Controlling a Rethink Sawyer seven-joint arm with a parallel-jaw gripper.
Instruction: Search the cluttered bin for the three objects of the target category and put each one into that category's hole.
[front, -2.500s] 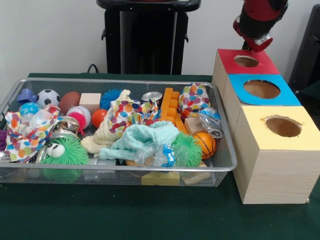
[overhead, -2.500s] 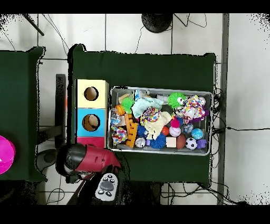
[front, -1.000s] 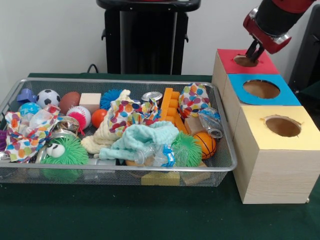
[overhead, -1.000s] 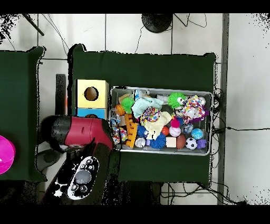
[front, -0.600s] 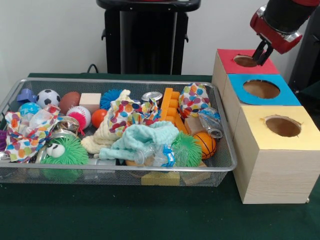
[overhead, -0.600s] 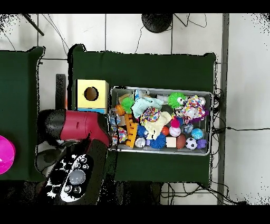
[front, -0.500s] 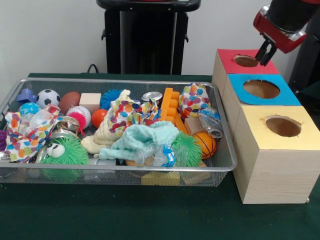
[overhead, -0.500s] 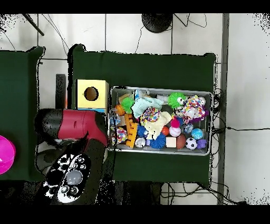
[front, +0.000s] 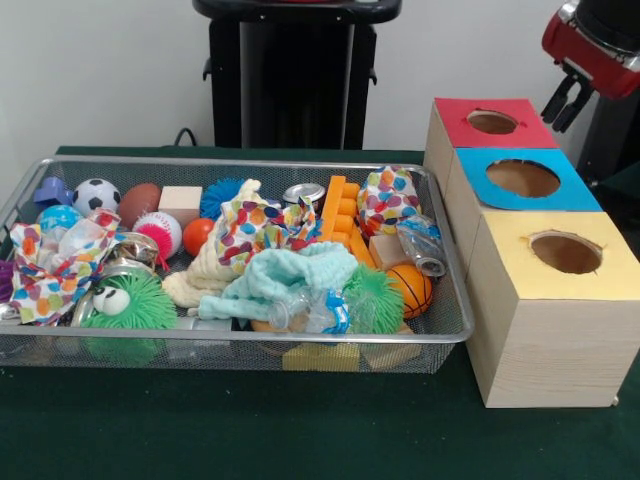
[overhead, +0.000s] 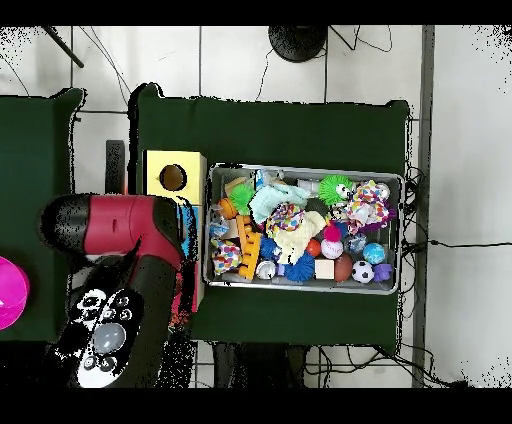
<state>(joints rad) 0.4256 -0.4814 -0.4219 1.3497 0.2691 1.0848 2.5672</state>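
Note:
The cluttered bin (front: 240, 161) is a wide wire-mesh tray on the green table, full of toys; it also shows in the overhead view (overhead: 300, 168). In it lie a soccer ball (front: 96, 195), a baseball (front: 157, 232), a basketball (front: 408, 288), a mint cloth (front: 285, 275) and a polka-dot cloth (front: 258, 228). Three wooden boxes stand to its right, with red (front: 460, 115), blue (front: 577, 195) and yellow (front: 620, 270) tops, each with a round hole. My gripper (front: 557, 118) hangs beside the red box's far right corner, open and empty.
An orange block toy (front: 340, 215), a can (front: 303, 193), a plastic bottle (front: 420, 245) and a green spiky toy (front: 125, 300) also lie in the bin. In the overhead view my arm (overhead: 120, 225) covers the red and blue boxes; the yellow box (overhead: 155, 165) shows.
My gripper has moved from over the red box's hole to the right, off the box. The things in the bin have not moved.

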